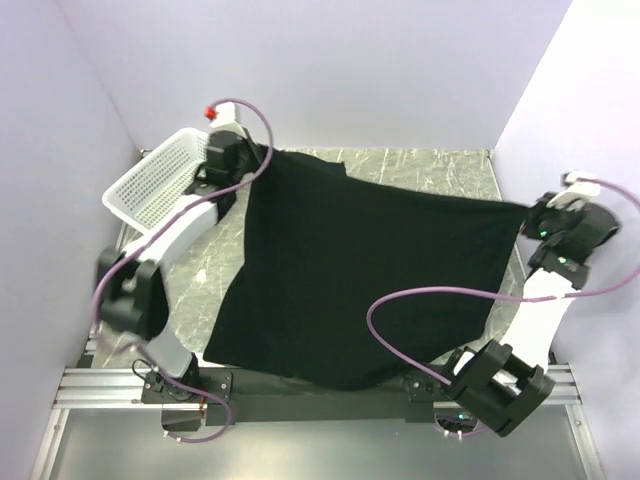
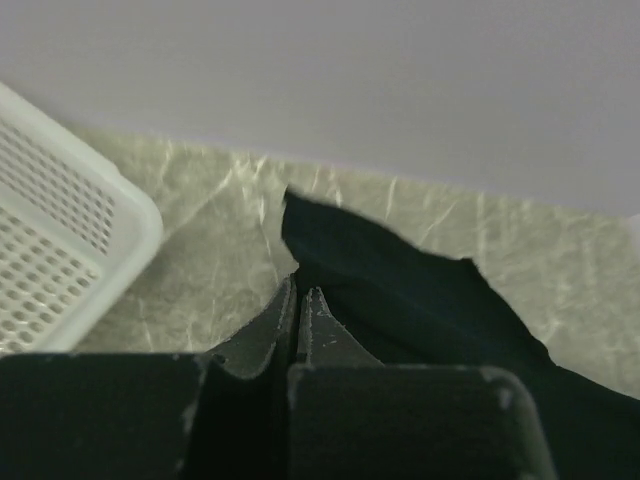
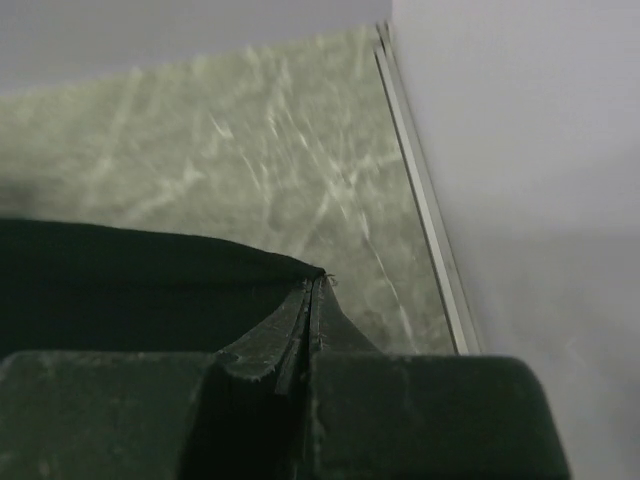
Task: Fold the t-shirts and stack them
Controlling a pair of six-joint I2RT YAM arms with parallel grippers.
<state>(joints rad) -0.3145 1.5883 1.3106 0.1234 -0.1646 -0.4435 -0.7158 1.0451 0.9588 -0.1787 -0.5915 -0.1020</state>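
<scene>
The black t-shirt (image 1: 355,275) is held by two corners of its far edge. The left gripper (image 2: 300,297) is clamped on one corner, with black cloth pinched between its closed fingertips. The rest of the fabric spreads away to the right of those fingers and a little beyond them. The white mesh basket (image 2: 60,250) stands to the left of this gripper, apart from the cloth. The right gripper (image 3: 314,285) is likewise pressed tight on the opposite corner (the fabric's edge ends right at its tips). From there the cloth is stretched away to its left, and the side wall (image 3: 520,200) is close on its right. Between the two grippers the cloth is drawn into a nearly straight edge. Behind them it is spread over the marbled table (image 1: 420,165), reaching back to the arm bases (image 1: 180,385). The held edge is lifted off the surface.
</scene>
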